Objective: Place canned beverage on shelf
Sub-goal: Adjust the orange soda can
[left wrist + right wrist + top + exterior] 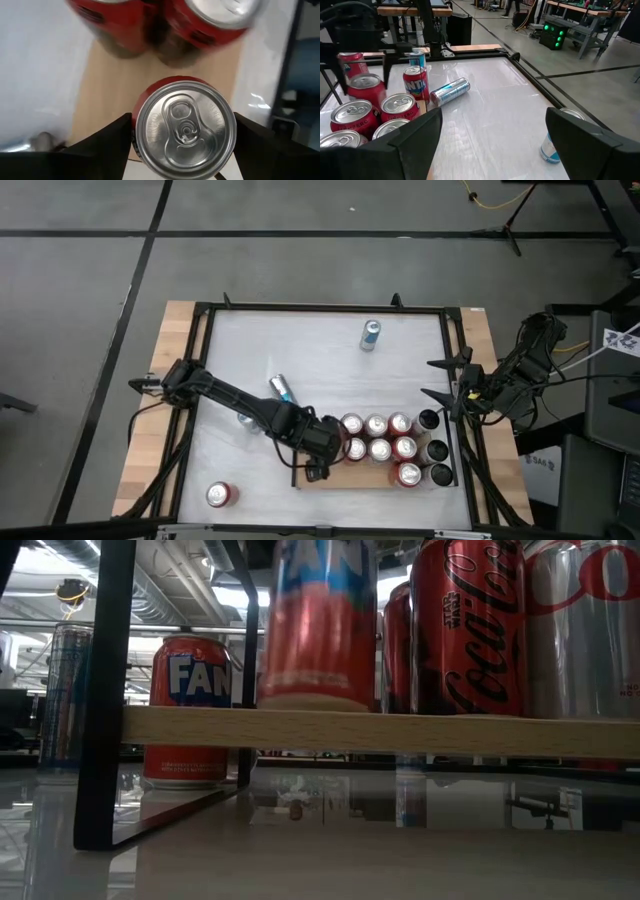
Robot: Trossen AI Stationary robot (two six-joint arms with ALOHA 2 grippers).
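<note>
Left gripper clamped on red can, fingers either side, over shelf. Low view alone reveals can above board. Right gripper spread wide, idle.

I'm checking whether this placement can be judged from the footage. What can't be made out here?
- Whether the held can touches the shelf: left wrist view, the can hides its own base.
- Left claw grip: high view, too small.
- Back-row cans: left wrist view, blurred and cut off.
- Held can's full label: low view, blurred and cut off.
</note>
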